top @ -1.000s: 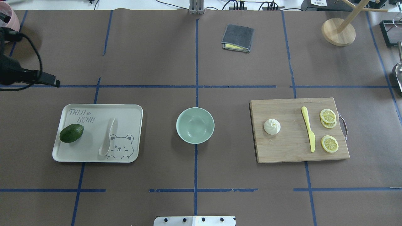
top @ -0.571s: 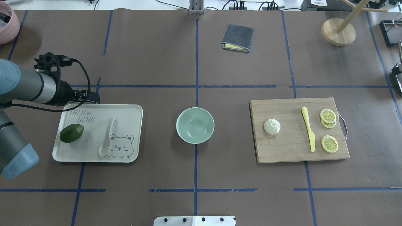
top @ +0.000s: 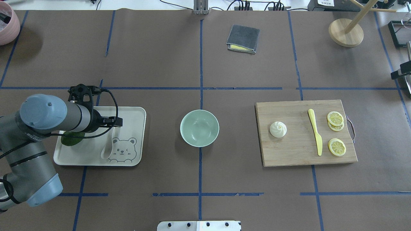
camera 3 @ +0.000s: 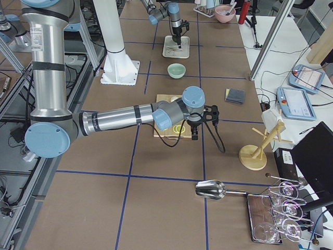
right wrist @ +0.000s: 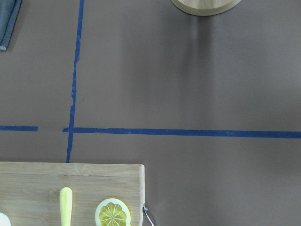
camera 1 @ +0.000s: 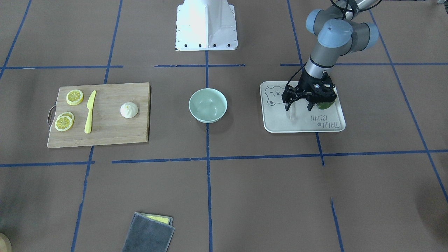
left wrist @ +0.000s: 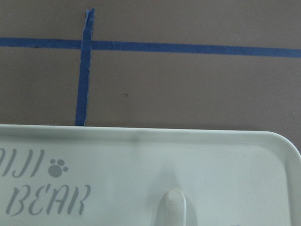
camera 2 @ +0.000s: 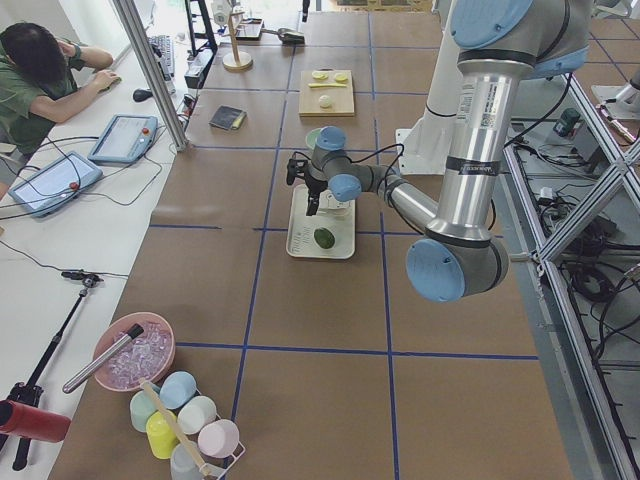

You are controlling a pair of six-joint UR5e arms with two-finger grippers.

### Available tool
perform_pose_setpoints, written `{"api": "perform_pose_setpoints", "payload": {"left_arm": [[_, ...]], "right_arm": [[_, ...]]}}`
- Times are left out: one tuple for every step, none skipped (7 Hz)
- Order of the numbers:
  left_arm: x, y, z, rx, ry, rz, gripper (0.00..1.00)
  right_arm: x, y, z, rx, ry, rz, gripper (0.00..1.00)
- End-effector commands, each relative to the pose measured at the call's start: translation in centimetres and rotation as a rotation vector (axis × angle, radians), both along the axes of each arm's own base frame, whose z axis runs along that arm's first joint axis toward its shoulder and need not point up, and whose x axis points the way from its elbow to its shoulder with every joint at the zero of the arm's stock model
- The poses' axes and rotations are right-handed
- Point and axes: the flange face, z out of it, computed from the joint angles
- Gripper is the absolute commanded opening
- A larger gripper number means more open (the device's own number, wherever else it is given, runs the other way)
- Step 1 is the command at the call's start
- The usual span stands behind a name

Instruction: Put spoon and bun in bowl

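The off-white spoon [top: 108,142] lies on the white bear-print tray [top: 135,112], and its handle tip shows in the left wrist view [left wrist: 173,207]. My left gripper [camera 1: 298,107] hangs open just above the tray, its fingers either side of the spoon's handle [camera 1: 292,113], holding nothing. The mint-green bowl [top: 199,128] stands empty at the table's centre. The white pleated bun [top: 278,129] sits on the wooden cutting board [top: 298,157]. My right gripper [camera 3: 197,125] hovers by the board's outer end; it is open.
A green avocado [camera 1: 323,106] lies on the tray, partly under my left wrist. A yellow knife [top: 315,131] and lemon slices [top: 336,147] lie on the board. A grey cloth [top: 243,38], a wooden stand [top: 345,32] and a pink bowl [top: 6,22] sit along the far side.
My left arm has swung in from the table's left edge to over the tray and come down above the spoon's handle. Spoon, bun and bowl have not moved.
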Motion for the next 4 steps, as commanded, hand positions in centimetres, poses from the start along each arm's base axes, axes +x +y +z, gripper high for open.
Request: {"api": "perform_pose_setpoints", "payload": {"left_arm": [[1.1, 0.0, 0.8, -0.009, -0.018, 0.0, 0.78], [1.1, 0.0, 0.7, -0.008, -0.017, 0.0, 0.7], [1.1, 0.0, 0.7, -0.008, -0.017, 0.0, 0.63], [0.9, 0.1, 0.2, -0.005, -0.01, -0.001, 0.55]], "right_arm": [[-0.4, 0.0, -0.6, 0.003, -0.002, -0.004, 1.0], [-0.6, -0.1, -0.7, 0.006, -0.001, -0.008, 1.0], [-1.1, -0.2, -0.8, 0.009, 0.006, -0.011, 1.0], [-1.8, -0.4, -1.1, -0.009, 0.006, -0.002, 1.0]]}}
